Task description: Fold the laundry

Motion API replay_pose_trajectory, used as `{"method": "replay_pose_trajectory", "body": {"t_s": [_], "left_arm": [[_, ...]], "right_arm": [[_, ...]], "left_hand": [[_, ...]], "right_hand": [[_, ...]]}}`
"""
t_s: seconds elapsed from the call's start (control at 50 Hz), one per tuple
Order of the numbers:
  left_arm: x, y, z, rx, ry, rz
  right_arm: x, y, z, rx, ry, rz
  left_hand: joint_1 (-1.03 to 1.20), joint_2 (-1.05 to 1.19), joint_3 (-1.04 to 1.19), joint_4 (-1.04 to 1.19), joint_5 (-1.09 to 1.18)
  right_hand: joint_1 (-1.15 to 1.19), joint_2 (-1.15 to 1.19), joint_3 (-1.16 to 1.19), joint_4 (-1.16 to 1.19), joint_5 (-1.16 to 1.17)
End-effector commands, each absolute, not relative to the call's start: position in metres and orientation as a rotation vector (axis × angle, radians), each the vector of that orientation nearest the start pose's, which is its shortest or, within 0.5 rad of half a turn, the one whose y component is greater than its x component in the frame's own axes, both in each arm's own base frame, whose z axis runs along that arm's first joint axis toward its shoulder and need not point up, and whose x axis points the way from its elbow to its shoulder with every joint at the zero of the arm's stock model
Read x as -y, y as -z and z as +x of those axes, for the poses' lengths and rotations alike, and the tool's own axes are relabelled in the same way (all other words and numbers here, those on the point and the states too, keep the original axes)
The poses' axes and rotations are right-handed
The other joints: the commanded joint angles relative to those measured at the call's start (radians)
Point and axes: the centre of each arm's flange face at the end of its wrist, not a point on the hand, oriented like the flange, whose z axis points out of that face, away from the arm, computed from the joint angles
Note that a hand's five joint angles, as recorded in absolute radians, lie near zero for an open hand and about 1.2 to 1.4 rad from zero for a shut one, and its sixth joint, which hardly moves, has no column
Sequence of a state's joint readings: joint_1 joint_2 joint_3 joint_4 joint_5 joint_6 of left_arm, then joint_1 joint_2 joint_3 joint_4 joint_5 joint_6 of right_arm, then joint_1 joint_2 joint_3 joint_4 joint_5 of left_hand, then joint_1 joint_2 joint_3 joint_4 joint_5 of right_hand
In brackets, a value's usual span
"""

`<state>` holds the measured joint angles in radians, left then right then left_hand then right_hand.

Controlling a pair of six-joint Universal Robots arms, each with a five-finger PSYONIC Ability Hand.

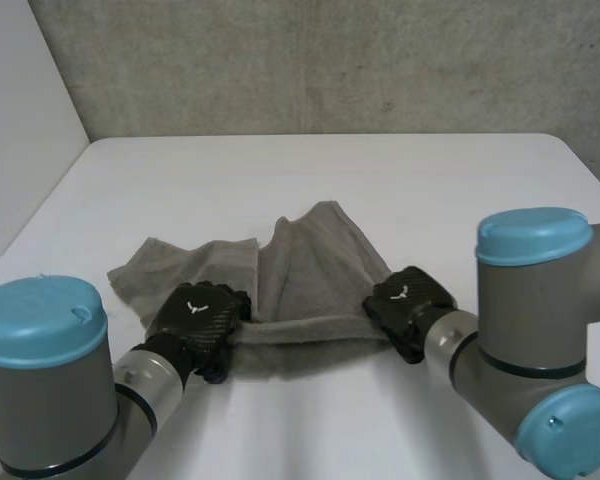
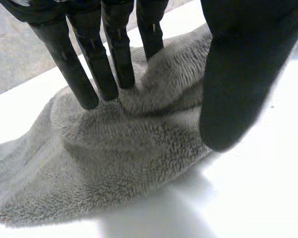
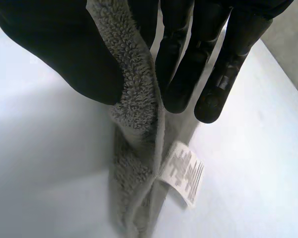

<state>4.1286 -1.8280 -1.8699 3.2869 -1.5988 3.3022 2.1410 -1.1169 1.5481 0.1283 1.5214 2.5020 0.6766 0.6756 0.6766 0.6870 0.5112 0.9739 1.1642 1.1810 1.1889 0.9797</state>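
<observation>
- On the white table (image 1: 400, 170), the grey towel (image 1: 310, 260) is spread rumpled;
- its near edge is pinched between thumb and fingers by the left hand (image 1: 198, 318) and the right hand (image 1: 410, 298);
- both ends are best lifted level and carried over together.

Head camera high at the near side, looking down across the table (image 1: 330, 170), wrist cameras close over the grey towel (image 1: 310, 265), shared by all three views.

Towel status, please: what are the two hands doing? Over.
Left hand pinching towel's near edge; right hand pinching its corner by the label. Towel rumpled on table. Nothing in the way.
</observation>
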Motion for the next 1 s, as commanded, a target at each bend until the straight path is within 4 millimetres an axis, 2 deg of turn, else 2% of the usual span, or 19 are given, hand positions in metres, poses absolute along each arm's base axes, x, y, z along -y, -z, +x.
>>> {"method": "replay_pose_trajectory", "body": {"t_s": [0.02,0.1,0.12,0.16,0.18,0.22,0.24,0.28,0.32,0.34,0.38,0.4,0.44,0.5,0.6,0.74,0.94,0.98,1.0], "left_arm": [[0.187,-0.199,-0.274,-2.548,1.980,0.956],[0.202,-0.225,-0.279,-2.476,2.112,0.924],[0.202,-0.225,-0.279,-2.475,2.112,0.924],[0.218,-0.236,-0.277,-2.444,2.166,0.891],[0.218,-0.236,-0.277,-2.444,2.167,0.891],[0.236,-0.238,-0.273,-2.440,2.187,0.882],[0.236,-0.238,-0.273,-2.440,2.187,0.882],[0.244,-0.235,-0.274,-2.452,2.183,0.906],[0.262,-0.224,-0.275,-2.472,2.145,0.966],[0.262,-0.224,-0.275,-2.472,2.145,0.966],[0.280,-0.211,-0.271,-2.476,2.095,1.002],[0.280,-0.211,-0.271,-2.476,2.095,1.002],[0.292,-0.198,-0.270,-2.488,2.051,1.038],[0.295,-0.192,-0.272,-2.501,2.035,1.075],[0.300,-0.169,-0.283,-2.580,1.992,1.231],[0.293,-0.152,-0.288,-2.656,1.891,1.385],[0.278,-0.133,-0.285,-2.520,1.673,1.666],[0.278,-0.133,-0.284,-2.455,1.648,1.718],[0.278,-0.133,-0.284,-2.455,1.648,1.718]], "right_arm": [[0.226,-0.156,0.272,-2.275,1.646,-1.476],[0.229,-0.146,0.266,-2.248,1.688,-1.458],[0.229,-0.146,0.266,-2.248,1.689,-1.458],[0.231,-0.143,0.265,-2.216,1.711,-1.449],[0.231,-0.143,0.265,-2.216,1.712,-1.449],[0.235,-0.141,0.261,-2.209,1.726,-1.448],[0.235,-0.141,0.261,-2.209,1.726,-1.448],[0.236,-0.141,0.261,-2.207,1.728,-1.447],[0.237,-0.141,0.261,-2.206,1.730,-1.446],[0.237,-0.141,0.261,-2.206,1.730,-1.446],[0.236,-0.141,0.261,-2.205,1.728,-1.449],[0.236,-0.141,0.261,-2.205,1.728,-1.449],[0.235,-0.140,0.261,-2.206,1.721,-1.451],[0.235,-0.140,0.261,-2.206,1.718,-1.450],[0.232,-0.141,0.262,-2.198,1.719,-1.457],[0.235,-0.149,0.259,-2.194,1.750,-1.453],[0.239,-0.155,0.262,-2.156,1.798,-1.519],[0.242,-0.159,0.266,-2.129,1.827,-1.536],[0.242,-0.159,0.266,-2.128,1.827,-1.536]], "left_hand": [[-0.146,-0.145,-0.146,-0.156,-0.155],[-0.126,-0.125,-0.126,-0.136,-0.135],[-0.126,-0.124,-0.126,-0.136,-0.135],[-0.085,-0.084,-0.085,-0.095,-0.094],[-0.084,-0.083,-0.084,-0.095,-0.093],[-0.081,-0.080,-0.081,-0.092,-0.091],[-0.081,-0.080,-0.081,-0.092,-0.091],[-0.081,-0.080,-0.081,-0.092,-0.091],[-0.081,-0.080,-0.081,-0.092,-0.091],[-0.081,-0.080,-0.081,-0.092,-0.091],[-0.081,-0.080,-0.081,-0.092,-0.091],[-0.081,-0.080,-0.081,-0.092,-0.091],[-0.079,-0.078,-0.079,-0.089,-0.088],[-0.079,-0.078,-0.079,-0.089,-0.088],[-0.087,-0.086,-0.087,-0.098,-0.096],[-0.081,-0.080,-0.081,-0.092,-0.091],[-0.064,-0.063,-0.064,-0.074,-0.073],[0.213,0.214,0.213,0.203,0.204],[0.215,0.216,0.215,0.205,0.206]], "right_hand": [[0.422,0.232,0.215,0.207,0.242],[0.422,0.232,0.215,0.207,0.242],[0.422,0.232,0.215,0.207,0.242],[0.422,0.232,0.215,0.207,0.242],[0.422,0.232,0.215,0.207,0.242],[0.422,0.232,0.215,0.207,0.242],[0.422,0.232,0.215,0.207,0.242],[0.422,0.232,0.215,0.207,0.242],[0.422,0.232,0.215,0.207,0.242],[0.422,0.232,0.215,0.207,0.242],[0.422,0.232,0.215,0.207,0.242],[0.422,0.232,0.215,0.207,0.242],[0.422,0.232,0.215,0.207,0.242],[0.422,0.232,0.215,0.207,0.242],[0.422,0.232,0.215,0.207,0.242],[0.422,0.232,0.215,0.207,0.242],[0.422,0.232,0.215,0.207,0.242],[0.422,0.232,0.215,0.207,0.242],[0.422,0.232,0.215,0.207,0.242]]}}
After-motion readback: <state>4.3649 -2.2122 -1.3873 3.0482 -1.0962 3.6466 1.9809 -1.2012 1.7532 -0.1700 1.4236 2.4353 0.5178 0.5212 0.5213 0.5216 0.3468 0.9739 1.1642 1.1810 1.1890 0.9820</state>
